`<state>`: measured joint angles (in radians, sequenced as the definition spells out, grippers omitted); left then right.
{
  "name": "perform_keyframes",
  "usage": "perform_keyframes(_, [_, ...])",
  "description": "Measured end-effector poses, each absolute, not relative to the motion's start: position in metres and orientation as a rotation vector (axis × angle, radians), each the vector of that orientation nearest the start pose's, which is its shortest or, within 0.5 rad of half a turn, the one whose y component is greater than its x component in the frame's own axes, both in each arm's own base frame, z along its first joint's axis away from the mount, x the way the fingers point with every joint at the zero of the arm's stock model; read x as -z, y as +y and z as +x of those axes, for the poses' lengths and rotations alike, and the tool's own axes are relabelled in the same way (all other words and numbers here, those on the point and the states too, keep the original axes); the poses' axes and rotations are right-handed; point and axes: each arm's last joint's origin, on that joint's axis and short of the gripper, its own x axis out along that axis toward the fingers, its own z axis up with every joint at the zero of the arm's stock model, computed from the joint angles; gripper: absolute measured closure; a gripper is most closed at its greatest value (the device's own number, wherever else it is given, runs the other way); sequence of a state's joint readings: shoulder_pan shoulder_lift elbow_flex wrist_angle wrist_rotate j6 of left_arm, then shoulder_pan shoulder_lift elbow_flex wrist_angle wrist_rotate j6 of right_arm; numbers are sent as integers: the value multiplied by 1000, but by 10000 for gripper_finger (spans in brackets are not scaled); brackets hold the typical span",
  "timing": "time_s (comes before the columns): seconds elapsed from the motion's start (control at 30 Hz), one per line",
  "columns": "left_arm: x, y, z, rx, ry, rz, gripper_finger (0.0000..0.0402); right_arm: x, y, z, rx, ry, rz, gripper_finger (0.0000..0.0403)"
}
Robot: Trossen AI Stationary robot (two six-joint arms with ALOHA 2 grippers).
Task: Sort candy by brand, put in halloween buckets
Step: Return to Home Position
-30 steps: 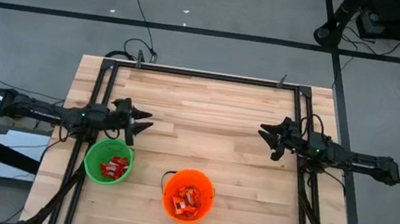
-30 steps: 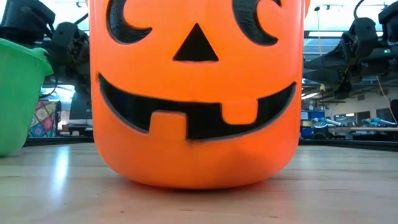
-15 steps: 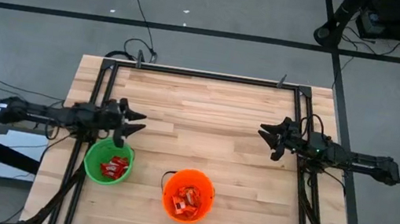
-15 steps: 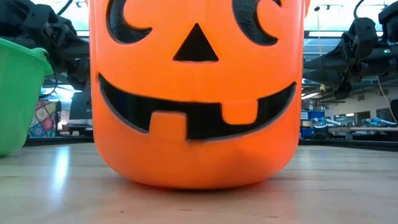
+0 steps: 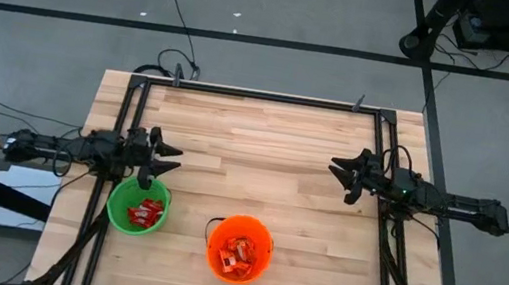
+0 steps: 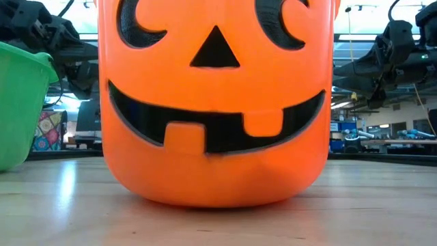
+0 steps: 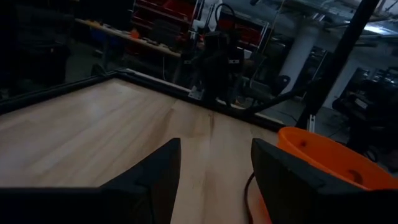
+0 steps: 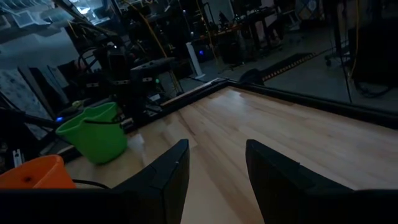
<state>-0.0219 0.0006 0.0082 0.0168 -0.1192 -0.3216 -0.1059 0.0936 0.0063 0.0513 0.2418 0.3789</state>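
Candy (image 5: 145, 213) shows only from above, red in the green bucket (image 5: 112, 200) and orange in the orange bucket (image 5: 215, 238), whose grin fills the low view, while the left gripper (image 5: 171, 158), open and empty like the right gripper (image 5: 338, 178), has drawn back leftward over the worktop (image 5: 266, 134).

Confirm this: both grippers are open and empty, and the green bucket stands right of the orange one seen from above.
One error: the high view shows the green bucket left of the orange bucket, not right. The left gripper and right gripper are open and empty.
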Motion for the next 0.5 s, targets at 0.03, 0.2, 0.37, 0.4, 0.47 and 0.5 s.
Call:
perform_keyframes(0.03, [-168, 1, 97, -93, -39, -323, 199, -163, -18, 101, 350, -30, 367, 233])
perform_keyframes(0.2, [-168, 1, 97, -93, -37, -371, 199, -163, -18, 101, 350, -29, 360, 233])
perform_keyframes(0.37, [-167, 1, 97, -92, -34, -416, 199, -163, -17, 101, 319, -20, 361, 233])
perform_keyframes(0.4, [-167, 1, 97, -92, -33, -428, 199, -163, -17, 101, 312, -18, 362, 233])
perform_keyframes(0.47, [-167, 1, 97, -92, -35, -439, 199, -163, -16, 102, 277, -8, 356, 233])
perform_keyframes(0.5, [-168, 1, 97, -92, -38, -435, 199, -163, -15, 102, 257, -3, 344, 233])
